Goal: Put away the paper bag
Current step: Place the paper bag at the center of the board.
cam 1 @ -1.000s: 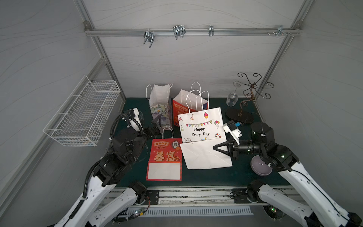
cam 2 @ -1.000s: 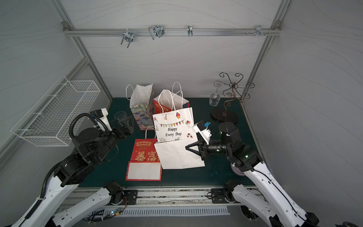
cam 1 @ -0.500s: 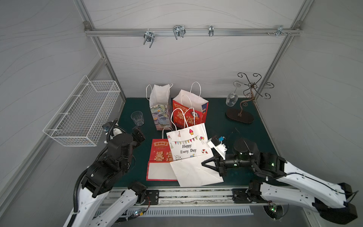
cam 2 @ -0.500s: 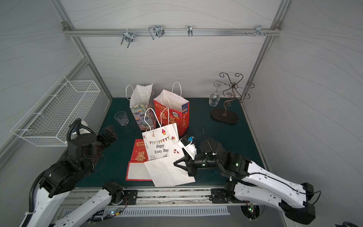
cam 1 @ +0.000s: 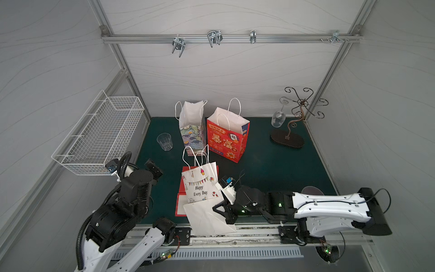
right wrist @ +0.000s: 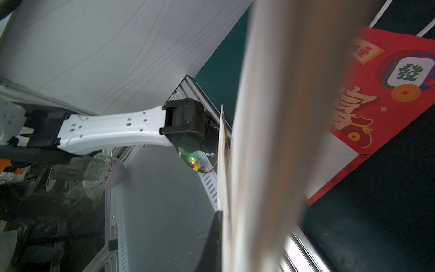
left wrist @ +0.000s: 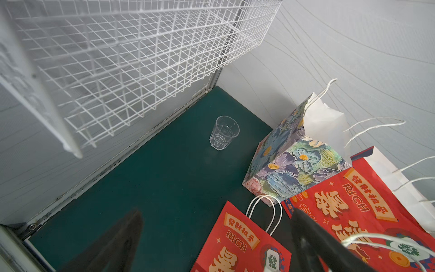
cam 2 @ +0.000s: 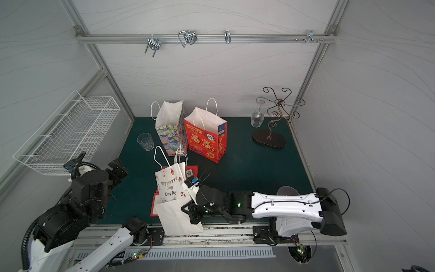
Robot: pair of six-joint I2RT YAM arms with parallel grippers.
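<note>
Right gripper (cam 1: 219,210) jaws clamped on white "Happy Every Day" paper bag (cam 1: 199,188), near centre, over flat red bag (cam 1: 180,207). Left gripper (cam 1: 154,167) jaws apart, near left.

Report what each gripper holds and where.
Right gripper: shut on the flat white "Happy Every Day" paper bag, at its side edge by the bottom fold. Left gripper: open, empty.

- Four paper bags: a white "Happy Every Day" bag (cam 1: 200,188), a floral bag (cam 1: 191,134), a standing red bag (cam 1: 226,141) and a flat red bag (left wrist: 235,245).
- One glass tumbler (cam 1: 164,141).
- One wine glass (cam 1: 278,119).
- One scrolled stand (cam 1: 287,139).
- One wire basket (cam 1: 101,134).
- One lilac bowl (cam 1: 312,189), partly hidden.
- Three large metal hooks (cam 1: 214,37) on the overhead rail.
</note>
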